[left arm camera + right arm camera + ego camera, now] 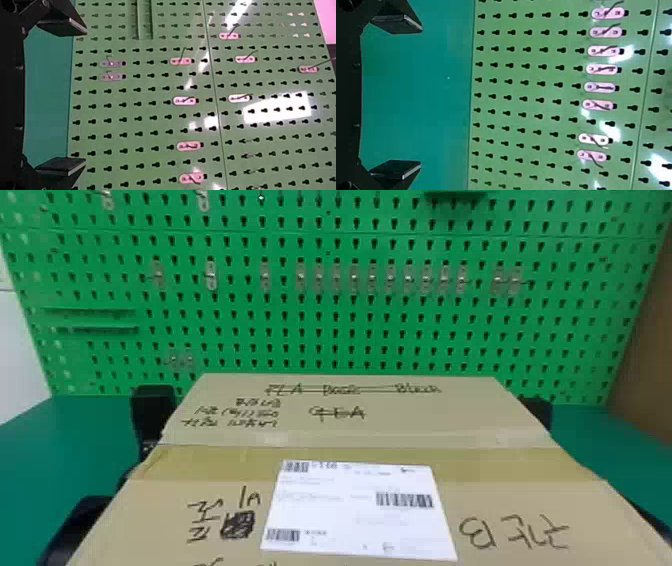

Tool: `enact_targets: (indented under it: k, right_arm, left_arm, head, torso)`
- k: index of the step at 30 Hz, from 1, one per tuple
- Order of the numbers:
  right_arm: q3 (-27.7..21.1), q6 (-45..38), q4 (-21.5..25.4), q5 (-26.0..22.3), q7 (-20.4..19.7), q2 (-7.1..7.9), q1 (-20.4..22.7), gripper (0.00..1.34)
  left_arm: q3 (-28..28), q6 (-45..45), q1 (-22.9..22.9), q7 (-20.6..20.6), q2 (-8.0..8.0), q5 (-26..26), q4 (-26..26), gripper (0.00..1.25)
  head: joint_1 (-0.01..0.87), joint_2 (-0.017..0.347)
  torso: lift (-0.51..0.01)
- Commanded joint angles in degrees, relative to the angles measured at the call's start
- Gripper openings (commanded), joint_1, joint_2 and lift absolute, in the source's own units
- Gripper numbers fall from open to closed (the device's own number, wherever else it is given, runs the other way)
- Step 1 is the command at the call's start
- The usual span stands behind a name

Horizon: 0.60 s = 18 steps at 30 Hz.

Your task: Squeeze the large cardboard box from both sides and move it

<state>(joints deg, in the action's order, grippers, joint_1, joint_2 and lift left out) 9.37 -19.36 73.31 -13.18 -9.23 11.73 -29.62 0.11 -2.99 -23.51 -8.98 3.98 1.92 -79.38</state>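
The large cardboard box (380,430), with a white label on its top, fills the lower middle of the head view. Against its left side stands my left gripper (152,415), partly hidden by the box edge. At its right side, the black top of my right gripper (539,412) shows behind the box edge. In the left wrist view the left gripper (85,97) is open, its two fingers wide apart with nothing between them. The right wrist view has the right gripper (421,97) likewise spread open, nothing between its fingers.
A green pegboard (340,315) with small metal hooks rises behind the box. The green table (600,445) extends to both sides of it. A brown panel (650,340) stands at the far right, and a white surface (22,350) at the far left.
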Motion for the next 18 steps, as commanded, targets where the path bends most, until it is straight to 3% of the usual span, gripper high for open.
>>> enact_targets:
  k: [1, 18]
  right_arm:
    - [0.47, 0.20, -0.27, 0.00, 0.00, -0.39, 0.00, 1.24]
    - [0.74, 0.46, -0.45, -0.09, 0.00, -0.74, 0.00, 1.24]
  left_arm:
    - [-0.28, 0.00, 0.13, -0.07, -0.11, 0.01, 0.27, 1.12]
    - [-0.99, 0.09, 0.04, -0.51, -0.29, -0.08, 0.36, 1.12]
  head:
    - [0.398, 0.051]
    - [0.398, 0.051]
  torso:
    - [-0.209]
    - [-0.209]
